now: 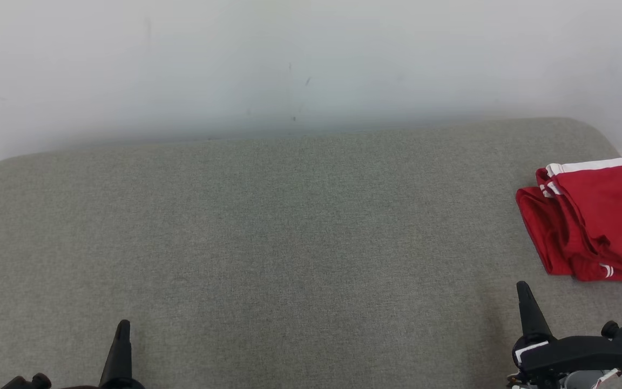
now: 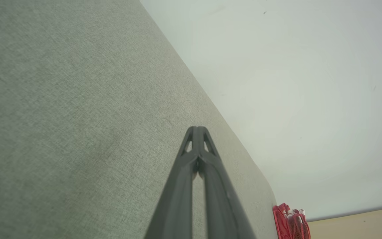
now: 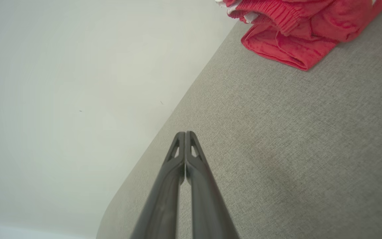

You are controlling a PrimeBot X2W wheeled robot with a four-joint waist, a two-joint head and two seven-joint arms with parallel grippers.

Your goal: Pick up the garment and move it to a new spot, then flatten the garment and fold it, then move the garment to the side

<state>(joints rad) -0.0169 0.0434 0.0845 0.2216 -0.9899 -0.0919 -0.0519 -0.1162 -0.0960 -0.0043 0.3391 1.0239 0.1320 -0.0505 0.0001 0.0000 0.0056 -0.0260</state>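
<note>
Dark left gripper: fingers pressed together, holding nothing, low at your left over the cloth.
Dark right gripper: likewise closed and empty, near the garment but apart from it.
Grey padded surface: woven upholstery, lying smooth across the middle between your arms.
Red garment: at the far right of the surface, layered on itself with white trim on top, running past the head view's edge.
Fold quality: layers are stacked but the edges sit uneven and the lower part is rumpled.
Stage: this fits a rough fold set aside, or a heap waiting to be lifted; you cannot settle which.
Care: read the layers in the right wrist view before you commit either arm.
Containers: the garment rests straight on the upholstery, not in a bin or basket.
Pale wall: behind the far edge.
</note>
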